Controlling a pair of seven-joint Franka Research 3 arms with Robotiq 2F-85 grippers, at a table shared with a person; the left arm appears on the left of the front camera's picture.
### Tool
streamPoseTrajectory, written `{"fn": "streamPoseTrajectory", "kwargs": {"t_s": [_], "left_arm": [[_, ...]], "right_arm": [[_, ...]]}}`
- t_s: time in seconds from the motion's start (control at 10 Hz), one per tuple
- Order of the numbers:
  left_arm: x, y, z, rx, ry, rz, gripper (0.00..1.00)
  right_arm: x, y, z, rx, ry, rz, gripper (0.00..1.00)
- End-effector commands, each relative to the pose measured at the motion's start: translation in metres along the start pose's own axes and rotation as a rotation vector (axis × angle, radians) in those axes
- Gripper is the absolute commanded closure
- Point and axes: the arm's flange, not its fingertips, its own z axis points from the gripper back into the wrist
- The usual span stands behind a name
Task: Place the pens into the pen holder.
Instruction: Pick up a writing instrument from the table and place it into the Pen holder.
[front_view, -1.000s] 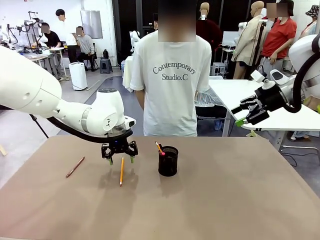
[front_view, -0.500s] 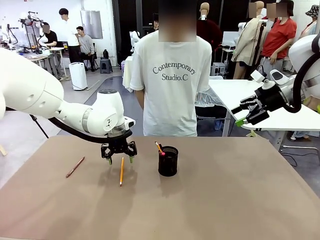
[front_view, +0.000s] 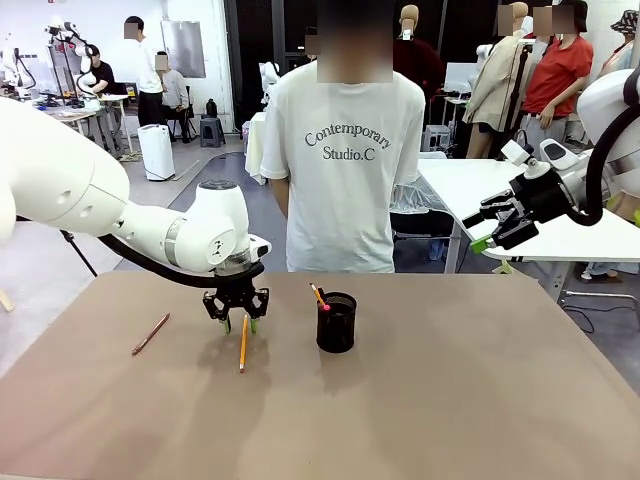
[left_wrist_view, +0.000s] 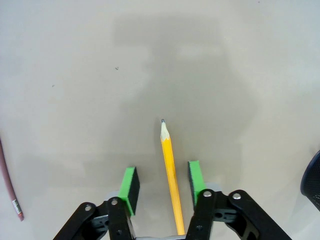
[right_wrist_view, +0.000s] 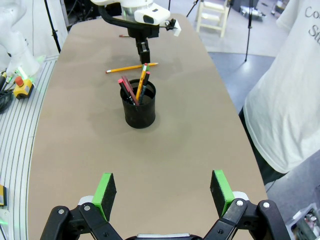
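Left wrist view shows the yellow pen (left_wrist_view: 168, 150) lying flat on the desk (left_wrist_view: 225, 75) between the parted jaws of the left pincer (left_wrist_view: 163, 177), touching neither, long axis along the fingers, holder (left_wrist_view: 313, 181) alongside.

Bright, even overhead light leaves the table (left_wrist_view: 60, 65) pale, with a soft-edged shadow (left_wrist_view: 180, 45) lying ahead of the fingers (left_wrist_view: 131, 186) of the left gripper (left_wrist_view: 162, 169). Beyond the right gripper (right_wrist_view: 162, 176) the wide lens bows the table's edges, and focus is sharp throughout.
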Motion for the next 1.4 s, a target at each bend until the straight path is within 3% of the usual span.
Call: {"fn": "streamPoseTrajectory", "kwargs": {"t_s": [0.0,0.6,0.9,1.1,1.3], "left_arm": [[0.004,0.000,0.001,0.013,0.007,-0.003,1.00],[-0.002,0.001,0.006,-0.050,0.042,-0.023,1.00],[-0.015,0.018,0.024,-0.314,0.068,-0.122,1.00],[-0.029,0.042,0.046,-0.453,0.022,-0.156,1.00],[-0.042,0.053,0.067,-0.615,-0.026,-0.300,1.00]], "right_arm": [[0.003,-0.001,0.001,-0.004,0.015,-0.011,0.00],[0.003,-0.001,0.001,-0.004,0.015,-0.011,0.00],[0.003,-0.001,0.001,-0.004,0.015,-0.011,0.00],[0.003,-0.001,0.001,-0.004,0.015,-0.011,0.00],[0.003,-0.001,0.001,-0.004,0.015,-0.011,0.00]]}}
